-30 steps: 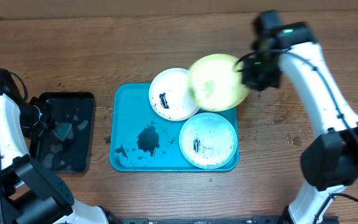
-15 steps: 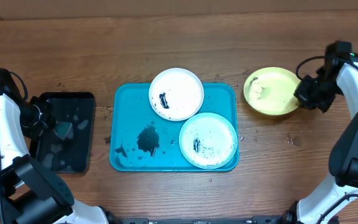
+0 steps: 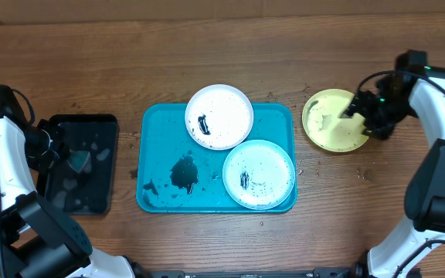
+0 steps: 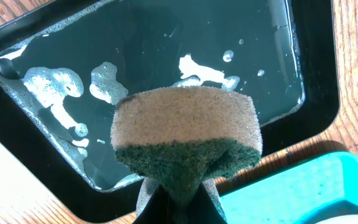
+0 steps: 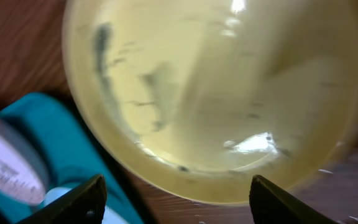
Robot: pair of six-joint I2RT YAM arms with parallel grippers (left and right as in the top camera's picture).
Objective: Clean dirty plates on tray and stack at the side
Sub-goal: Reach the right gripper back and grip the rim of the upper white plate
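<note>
Turquoise tray [image 3: 157, 154]: two plates [image 3: 219, 116] [image 3: 259, 174]; third [image 3: 327, 123] aside. Left fingers [image 4: 145, 205] pinch sponge [image 4: 185, 118]; right fingers [image 5: 79, 199] apart.

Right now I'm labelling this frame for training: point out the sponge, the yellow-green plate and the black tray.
sponge [image 4: 185, 118]: left wrist view, on its tan upper face.
yellow-green plate [image 3: 327, 123]: overhead view, on its inner surface, left of centre.
black tray [image 3: 83, 119]: overhead view, on its far rim.

The turquoise tray [image 3: 161, 135] — a black smear [image 3: 184, 171] on its floor. On it, white plate [image 3: 219, 116] and mint-rimmed plate [image 3: 259, 174], black-streaked; right of it, yellow-green plate [image 3: 327, 127], faintly smudged.
</note>
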